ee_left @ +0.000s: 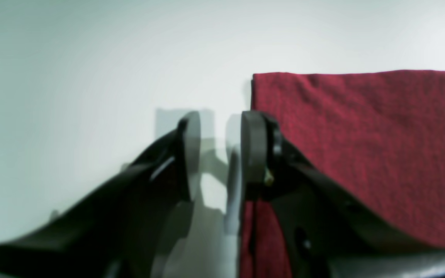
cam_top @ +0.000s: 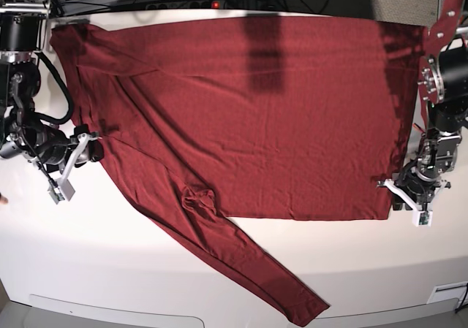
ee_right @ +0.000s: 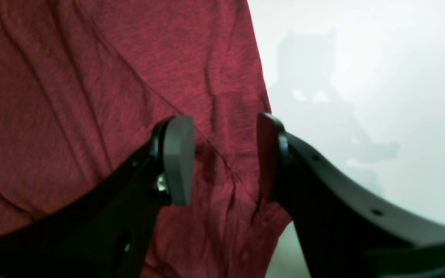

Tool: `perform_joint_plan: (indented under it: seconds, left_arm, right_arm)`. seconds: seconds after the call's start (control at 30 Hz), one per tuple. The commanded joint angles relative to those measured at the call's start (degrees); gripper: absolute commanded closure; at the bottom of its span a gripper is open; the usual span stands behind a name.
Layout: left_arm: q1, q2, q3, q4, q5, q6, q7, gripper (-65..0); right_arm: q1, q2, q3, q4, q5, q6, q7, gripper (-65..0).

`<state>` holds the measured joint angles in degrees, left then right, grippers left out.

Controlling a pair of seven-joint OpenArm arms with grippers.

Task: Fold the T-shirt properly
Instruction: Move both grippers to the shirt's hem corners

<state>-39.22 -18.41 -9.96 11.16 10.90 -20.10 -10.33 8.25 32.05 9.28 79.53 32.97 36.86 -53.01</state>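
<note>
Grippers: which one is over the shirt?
The right gripper: red shirt lies under its open jaws. The left gripper hangs over bare table beside the shirt's edge.

White table with smooth, pale top, rounded at near edge. Spread flat on it, covering most of far half: maroon T-shirt, wrinkled, one long sleeve stretched diagonally toward near edge. Bare white surface beside shirt's straight edge in both wrist views.
</note>
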Motion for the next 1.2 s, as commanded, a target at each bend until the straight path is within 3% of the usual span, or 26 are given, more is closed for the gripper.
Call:
perform_joint_plan:
  seconds: [0.0,0.3,0.47,0.63,0.8,0.93,1.17]
  left_arm:
    - [-1.75,-0.48,0.00,0.31,-0.42,-1.49,-1.33,-17.6]
    - [-1.73,-0.46,0.00,-0.28,-0.39,-7.37,0.46,-17.6]
    - [-1.53,-0.35,0.00,-0.31,-0.42,-7.37,2.19,-14.0]
    - [-0.57,0.17,0.00,-0.31,-0.39,-7.34,2.78,-0.2]
    - [-0.55,0.11,-0.02,-0.31,-0.50,-7.30,-0.72,0.0]
    - [-1.16,-0.37,-0.02,-0.28,-6.32,-7.37,-2.08,0.0]
    - [-1.86,-0.83,-0.02,-0.28,-8.39,-7.37,-1.70,0.0]
  right_arm:
    - [1.29,1.14,0.44,0.85,0.48,0.20,0.68,-26.9]
    - [1.29,1.11,0.44,0.87,0.48,0.20,0.50,-26.9]
    - [1.29,1.11,0.44,0.85,0.48,0.20,0.07,-26.9]
    - [1.29,1.11,0.44,0.85,0.48,0.20,0.04,-26.9]
    - [1.60,1.11,0.44,0.87,0.50,0.20,0.07,-26.9]
    - [1.60,1.11,0.44,0.85,0.50,0.20,0.13,-25.0]
    - [5.07,-0.02,0.44,0.04,-0.90,0.20,7.96,-25.0]
